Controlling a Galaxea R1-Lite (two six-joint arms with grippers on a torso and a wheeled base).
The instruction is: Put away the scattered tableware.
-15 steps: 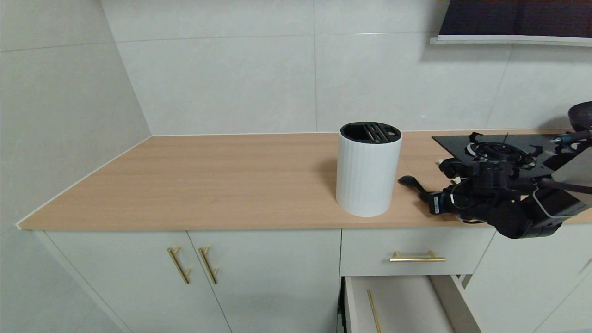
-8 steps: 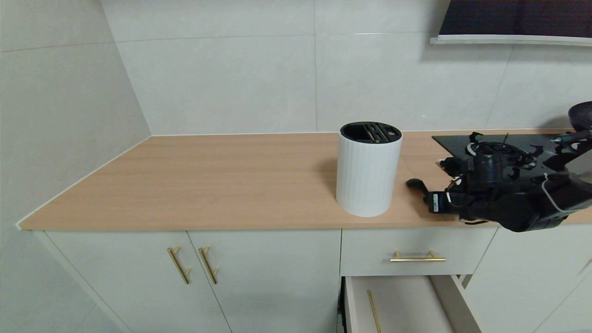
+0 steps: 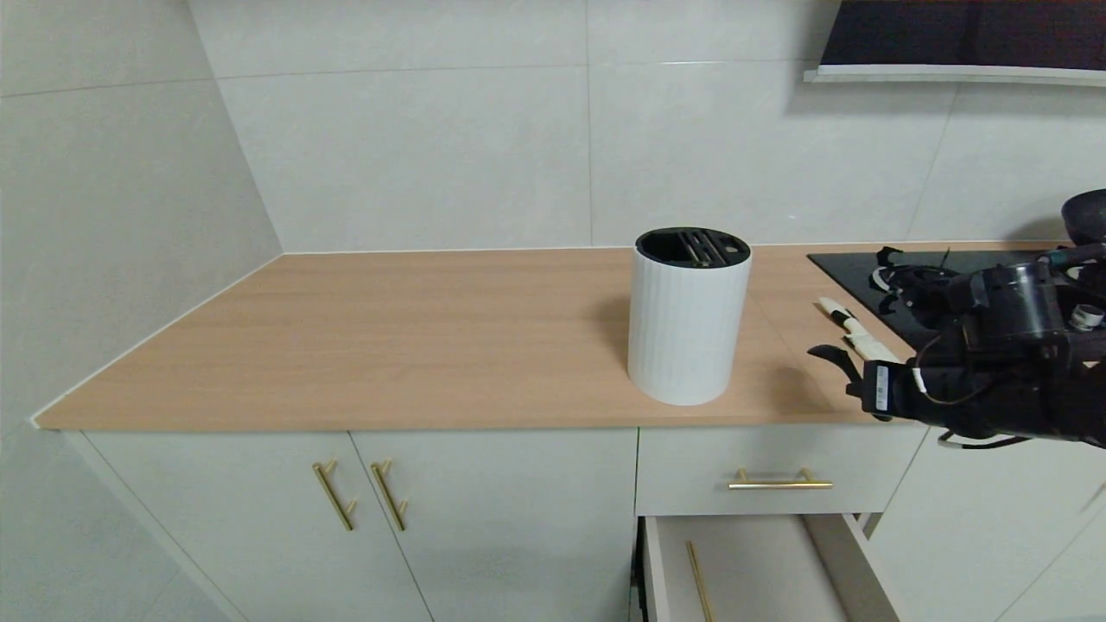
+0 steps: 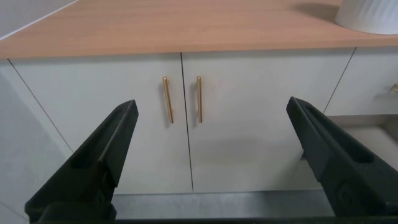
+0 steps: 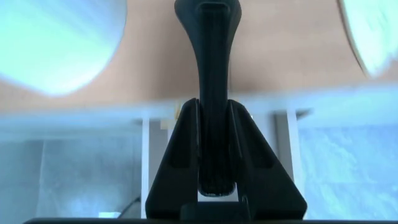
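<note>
Right end effector (image 3: 831,355) pressed together over countertop (image 3: 432,345) edge; left end effector (image 4: 211,107) spread before cabinet doors (image 4: 239,130).

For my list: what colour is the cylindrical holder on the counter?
The utensil holder is white, black on top; best in head view.

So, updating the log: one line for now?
right gripper shut on black rounded-tip utensil; left gripper open; white ribbed cylindrical holder upright on wooden counter; white utensil near hob

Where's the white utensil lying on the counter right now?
Head view: the white utensil lies on the counter at the robot's right, between the white holder and the black stove, near the right gripper.
</note>
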